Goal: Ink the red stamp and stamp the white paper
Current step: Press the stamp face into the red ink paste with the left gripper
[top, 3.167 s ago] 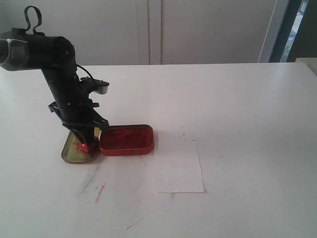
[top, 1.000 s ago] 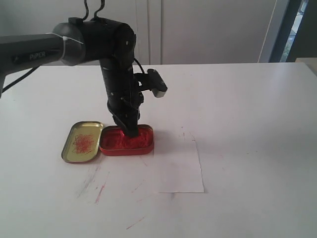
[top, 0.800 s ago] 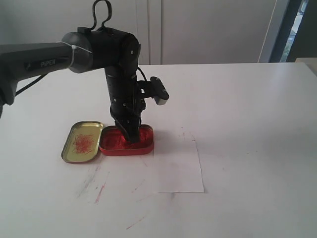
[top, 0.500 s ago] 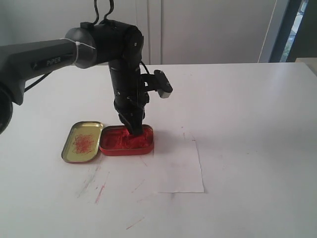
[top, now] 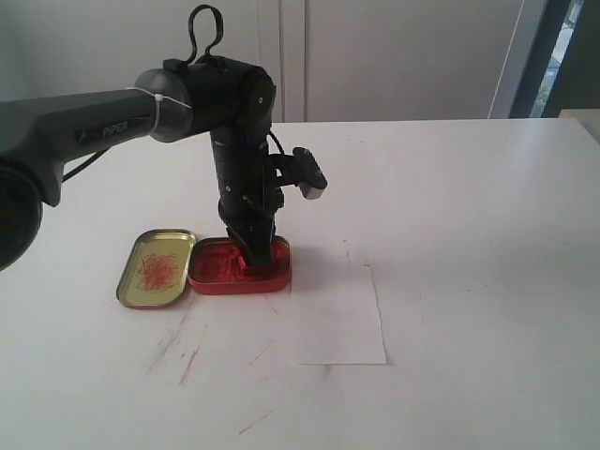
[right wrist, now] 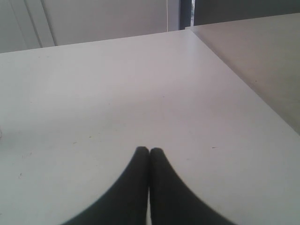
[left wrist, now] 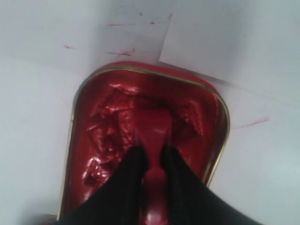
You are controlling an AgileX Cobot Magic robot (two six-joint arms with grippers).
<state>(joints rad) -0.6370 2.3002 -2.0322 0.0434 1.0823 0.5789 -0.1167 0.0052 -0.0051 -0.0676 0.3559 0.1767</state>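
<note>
My left gripper is shut on the red stamp, whose base reaches down into the red ink paste of the open red tin; whether it touches the paste I cannot tell. In the exterior view the stamp is mostly hidden by the black fingers. The white paper lies flat just right of the tin, unmarked. My right gripper is shut with nothing between its fingers, over bare white table; it does not show in the exterior view.
The tin's gold lid, smeared with red inside, lies open beside the tin on its left. Red smears mark the white tabletop in front of the tin. A beige surface adjoins the table's far right edge.
The left arm carried the stamp from over the gold lid to the tin, then shifted slightly right within the tin over the last second. Paper, tin and lid have not moved.
</note>
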